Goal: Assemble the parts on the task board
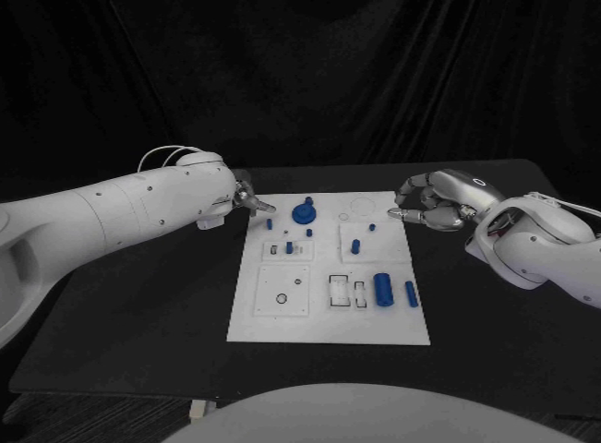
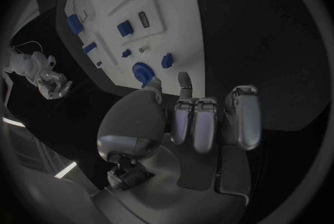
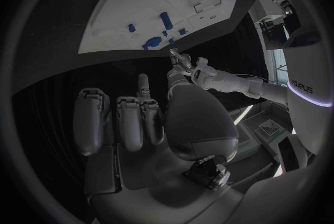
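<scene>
- Several small blue parts (image 1: 381, 286) lie or stand on the task board (image 1: 330, 328), mid-counter (image 1: 127, 341); likely light, rigid, smooth plastic, apt to roll.
- Best hold, I judge: pinch across a part's sides, lift straight up.
- Left hand (image 1: 248, 201) sits at the board's far-left corner, fingers curled in, holding nothing that I can see.
- Right hand (image 1: 431, 205) hangs just off the board's far-right corner, likewise curled and empty.
- Bare counter flanks the board on both sides; room to swing.
</scene>
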`<state>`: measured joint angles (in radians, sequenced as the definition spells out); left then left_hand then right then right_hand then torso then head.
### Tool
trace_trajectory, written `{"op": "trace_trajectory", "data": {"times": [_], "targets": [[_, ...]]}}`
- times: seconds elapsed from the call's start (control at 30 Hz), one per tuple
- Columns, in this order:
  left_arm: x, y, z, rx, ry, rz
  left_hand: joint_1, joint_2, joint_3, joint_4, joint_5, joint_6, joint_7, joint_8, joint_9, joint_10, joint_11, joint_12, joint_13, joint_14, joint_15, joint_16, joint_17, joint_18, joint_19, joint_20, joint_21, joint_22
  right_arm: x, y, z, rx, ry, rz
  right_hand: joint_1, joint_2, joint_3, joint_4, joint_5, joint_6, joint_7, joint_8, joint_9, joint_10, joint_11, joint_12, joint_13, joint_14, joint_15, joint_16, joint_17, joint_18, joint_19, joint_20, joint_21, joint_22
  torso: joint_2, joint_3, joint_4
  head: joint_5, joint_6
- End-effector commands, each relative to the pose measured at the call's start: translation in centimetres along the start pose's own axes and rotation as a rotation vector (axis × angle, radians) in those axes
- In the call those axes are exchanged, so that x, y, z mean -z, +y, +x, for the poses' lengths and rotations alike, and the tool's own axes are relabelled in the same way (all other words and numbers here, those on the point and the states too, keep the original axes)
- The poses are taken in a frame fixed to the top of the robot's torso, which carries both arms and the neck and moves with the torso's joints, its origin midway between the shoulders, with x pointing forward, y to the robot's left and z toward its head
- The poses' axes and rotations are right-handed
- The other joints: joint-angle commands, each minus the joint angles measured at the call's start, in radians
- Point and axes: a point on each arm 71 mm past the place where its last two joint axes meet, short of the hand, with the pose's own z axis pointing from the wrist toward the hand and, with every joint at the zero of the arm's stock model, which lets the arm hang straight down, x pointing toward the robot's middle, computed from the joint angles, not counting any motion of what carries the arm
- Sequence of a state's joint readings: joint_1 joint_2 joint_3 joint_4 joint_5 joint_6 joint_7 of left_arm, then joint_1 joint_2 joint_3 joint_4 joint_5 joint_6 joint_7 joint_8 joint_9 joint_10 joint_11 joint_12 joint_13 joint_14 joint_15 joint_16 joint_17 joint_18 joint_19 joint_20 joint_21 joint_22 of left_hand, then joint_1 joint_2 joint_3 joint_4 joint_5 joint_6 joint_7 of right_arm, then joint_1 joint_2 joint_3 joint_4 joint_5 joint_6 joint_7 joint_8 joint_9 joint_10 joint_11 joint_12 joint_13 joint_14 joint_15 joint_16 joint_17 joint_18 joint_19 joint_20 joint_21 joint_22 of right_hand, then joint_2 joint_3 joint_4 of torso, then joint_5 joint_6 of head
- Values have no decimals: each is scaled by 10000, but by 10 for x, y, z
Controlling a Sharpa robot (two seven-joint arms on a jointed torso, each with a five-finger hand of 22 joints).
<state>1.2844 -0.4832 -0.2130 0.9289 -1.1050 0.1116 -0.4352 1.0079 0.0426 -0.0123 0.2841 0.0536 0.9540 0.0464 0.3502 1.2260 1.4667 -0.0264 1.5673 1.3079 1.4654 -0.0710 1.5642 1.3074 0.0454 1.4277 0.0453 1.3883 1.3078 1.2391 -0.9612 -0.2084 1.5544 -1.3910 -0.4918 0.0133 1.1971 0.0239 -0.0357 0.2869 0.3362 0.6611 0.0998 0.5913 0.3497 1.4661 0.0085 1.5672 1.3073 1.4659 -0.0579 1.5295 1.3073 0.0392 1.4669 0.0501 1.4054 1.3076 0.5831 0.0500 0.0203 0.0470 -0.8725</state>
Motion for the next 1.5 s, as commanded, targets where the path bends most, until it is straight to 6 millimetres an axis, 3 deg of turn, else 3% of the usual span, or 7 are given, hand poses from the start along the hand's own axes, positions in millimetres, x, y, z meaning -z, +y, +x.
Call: {"op": "trace_trajectory", "data": {"times": [0.03,1.13,1.5], "targets": [[-1,-4,3,-161,243,318,17,39,-62,16,4,-52,10,-57,-20,1041,84,35,2629,1054,94,66,2634,70,-58,34,-68,1811,1,0,1,-16,78,47,-43,57,-22,14,42,8,35,-34,-14,1047,102,36,2634,847,84,-35,1627,52,272,78,-47,2035,-8,8,-4,0,-2],[-7,-13,19,-379,822,461,250,250,-115,-67,205,-46,130,-612,-335,940,214,-63,2535,1054,231,66,2634,154,-359,178,-448,1738,2,-2,4,-120,222,144,-47,72,-30,16,66,41,36,-42,-36,1047,109,36,2634,842,90,-45,1603,54,270,83,-54,2034,-10,11,-5,-19,-2],[-8,-14,21,-402,903,468,794,342,66,-392,1179,61,141,-979,-508,888,233,-111,2492,1054,261,66,2634,175,-416,228,-563,1773,2,-3,4,-139,257,197,-47,77,-32,15,72,53,35,-44,-42,1047,113,36,2634,842,92,-47,1598,54,269,85,-57,2033,-7,10,-3,-33,-2]]}}
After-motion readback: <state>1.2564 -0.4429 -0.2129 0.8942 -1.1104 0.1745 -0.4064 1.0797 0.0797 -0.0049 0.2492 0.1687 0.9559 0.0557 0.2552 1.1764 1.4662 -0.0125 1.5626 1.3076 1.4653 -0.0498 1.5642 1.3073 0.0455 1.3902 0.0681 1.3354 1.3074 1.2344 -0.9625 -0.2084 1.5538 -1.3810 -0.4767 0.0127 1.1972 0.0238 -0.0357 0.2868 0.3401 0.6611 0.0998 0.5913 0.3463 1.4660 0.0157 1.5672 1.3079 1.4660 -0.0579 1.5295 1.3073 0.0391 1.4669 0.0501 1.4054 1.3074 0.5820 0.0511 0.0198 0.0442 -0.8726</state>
